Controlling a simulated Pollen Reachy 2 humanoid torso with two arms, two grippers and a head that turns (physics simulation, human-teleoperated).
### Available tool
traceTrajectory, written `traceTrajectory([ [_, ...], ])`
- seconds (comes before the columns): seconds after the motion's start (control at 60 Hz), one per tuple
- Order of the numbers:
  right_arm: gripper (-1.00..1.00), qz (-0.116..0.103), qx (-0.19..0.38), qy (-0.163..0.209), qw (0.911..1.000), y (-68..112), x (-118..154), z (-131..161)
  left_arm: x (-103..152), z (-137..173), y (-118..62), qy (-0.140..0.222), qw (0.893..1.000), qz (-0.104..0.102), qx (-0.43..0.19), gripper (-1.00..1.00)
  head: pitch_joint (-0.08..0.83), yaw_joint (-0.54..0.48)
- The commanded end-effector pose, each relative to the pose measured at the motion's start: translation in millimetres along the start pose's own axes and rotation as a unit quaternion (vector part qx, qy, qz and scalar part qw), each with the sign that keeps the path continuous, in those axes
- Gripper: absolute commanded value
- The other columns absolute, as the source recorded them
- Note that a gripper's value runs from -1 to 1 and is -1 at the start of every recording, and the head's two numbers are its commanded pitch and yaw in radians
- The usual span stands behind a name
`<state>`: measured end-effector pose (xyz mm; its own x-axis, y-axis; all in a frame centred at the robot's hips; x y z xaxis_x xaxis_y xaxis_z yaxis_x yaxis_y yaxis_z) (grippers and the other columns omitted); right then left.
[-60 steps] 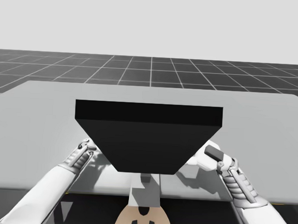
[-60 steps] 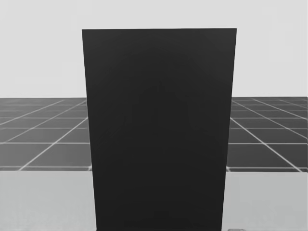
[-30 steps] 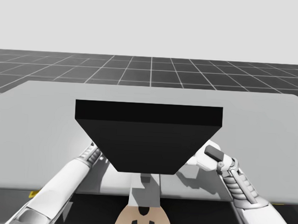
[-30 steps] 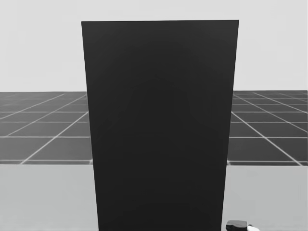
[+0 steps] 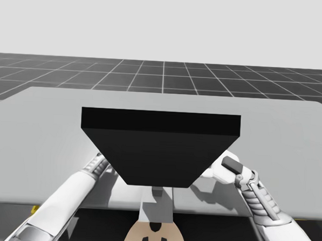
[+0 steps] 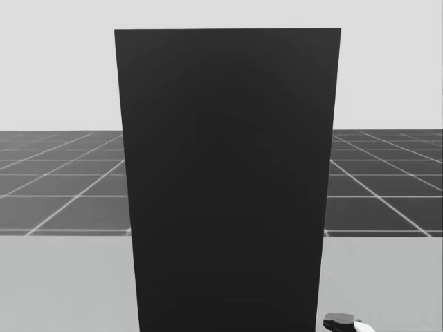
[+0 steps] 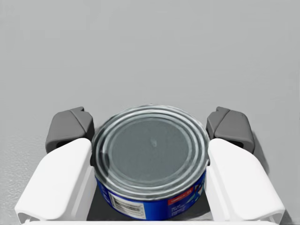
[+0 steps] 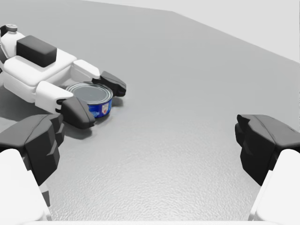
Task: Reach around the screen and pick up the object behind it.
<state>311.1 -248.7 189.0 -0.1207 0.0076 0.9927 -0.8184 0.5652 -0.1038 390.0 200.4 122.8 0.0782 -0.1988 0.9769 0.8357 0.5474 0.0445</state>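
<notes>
**High view:** The tall black flat screen [image 5: 159,147] stands in the middle of the pale grey table [image 5: 289,138]. Your left arm [image 5: 70,194] comes in from 7 o'clock and passes out of sight at the screen's edge. Your right arm [image 5: 259,204] comes in from 5 o'clock and ends just beside the screen's 4 o'clock corner. From here the screen blocks whatever lies beyond it.

**Head view:** The screen takes up the middle and hides everything behind it. At 5 o'clock, by its lower corner, a small white-and-dark piece of an arm [image 6: 342,321] pokes in, too little of it to name.

**Left wrist view:** The short round blue tin can with a ribbed silver lid [image 7: 151,150] sits between the fingers of your left gripper [image 7: 150,126]. One finger is at the can's 9 o'clock and the other at its 3 o'clock. Both look pressed against its wall, so I judge the gripper closed on the can. A thin dark seam on the 9 o'clock side makes that contact hard to confirm.

**Right wrist view:** Your right gripper [image 8: 152,138] is spread wide with nothing in it. At its 10 o'clock, well ahead, the left gripper brackets the can, whose base rests on the table.

The reach looks done and the grasp is the step in hand. Next you need a firm squeeze, then a straight lift. The can's wall is low, so it could slip.
</notes>
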Motion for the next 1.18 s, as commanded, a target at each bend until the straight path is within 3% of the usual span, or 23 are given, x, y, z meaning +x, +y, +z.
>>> traceTrajectory([
  [0.017, -1.00, 0.001, -0.002, -0.001, 1.0000, -0.5, 0.5, 0.0, 21.1, 24.4, 8.8, -0.010, 0.999, -0.010, 0.032, 1.00, 0.086, 0.02],
  [0.183, -1.00, 0.000, -0.006, -0.002, 1.0000, -1.5, 1.1, 0.1, 47.7, 55.4, 25.9, -0.010, 0.996, -0.035, 0.076, 1.00, 0.082, 0.01],
  [0.4, -1.00, 0.000, -0.008, -0.003, 1.0000, -2.5, 2.1, 0.6, 57.3, 100.9, 64.7, -0.011, 0.990, -0.031, 0.140, 1.00, 0.082, 0.01],
  [0.6, -1.00, 0.000, -0.010, -0.006, 0.9999, -3.7, 3.8, 1.5, 77.2, 125.3, 89.0, -0.018, 0.982, -0.043, 0.182, 1.00, 0.079, 0.01],
  [0.967, -1.00, 0.002, -0.014, -0.009, 0.9999, -4.4, 5.3, 2.9, 169.4, 147.9, 104.4, -0.067, 0.968, -0.098, 0.223, 1.00, 0.078, 0.00],
  [1.183, -1.00, 0.007, -0.029, -0.012, 0.9995, -6.9, 5.0, 2.5, 234.9, 154.4, 103.3, -0.126, 0.953, -0.123, 0.247, 1.00, 0.080, 0.00],
])
